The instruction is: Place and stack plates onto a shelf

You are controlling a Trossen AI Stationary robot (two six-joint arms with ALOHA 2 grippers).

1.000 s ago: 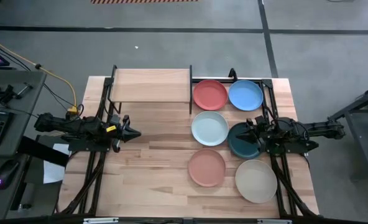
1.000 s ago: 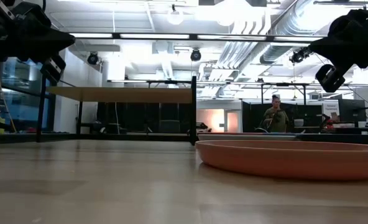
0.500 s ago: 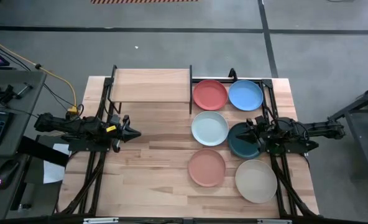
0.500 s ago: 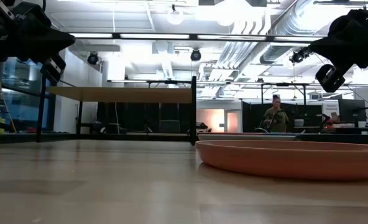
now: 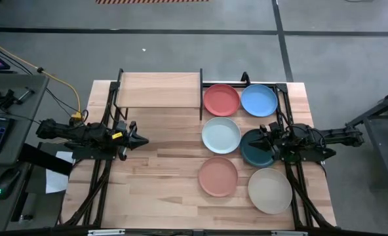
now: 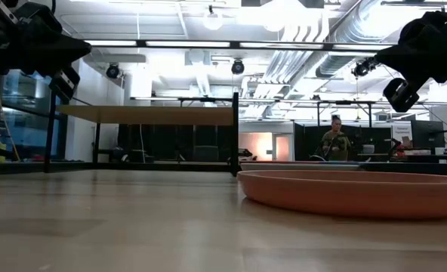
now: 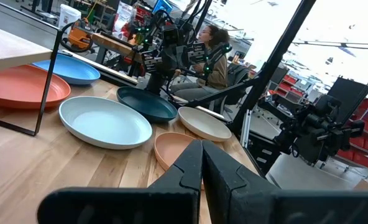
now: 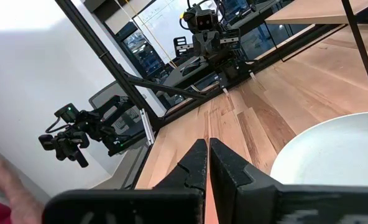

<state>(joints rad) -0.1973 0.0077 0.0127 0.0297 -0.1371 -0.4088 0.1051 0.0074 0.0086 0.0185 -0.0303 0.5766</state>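
Six plates lie flat on the table's right half: red (image 5: 221, 99), sky blue (image 5: 259, 99), pale mint-white (image 5: 221, 135), dark teal (image 5: 254, 151), salmon-orange (image 5: 217, 176) and cream (image 5: 270, 191). The shelf (image 5: 159, 90), a light-wood board on a black frame, stands at the far left with nothing on its top. My left gripper (image 5: 142, 139) hovers shut over the bare table left of the plates; its wrist view shows the fingertips closed (image 7: 202, 147). My right gripper (image 5: 265, 137) is shut (image 8: 207, 144) and hangs raised above the teal plate, pointing toward the mint-white plate (image 8: 333, 149).
Black frame rails (image 5: 280, 105) run along the table's left and right sides. The low view shows the salmon-orange plate (image 6: 352, 193) nearest and the shelf (image 6: 152, 113) beyond. Bare wood (image 5: 161, 170) spreads between the left gripper and the plates. A person (image 6: 334, 141) sits far behind.
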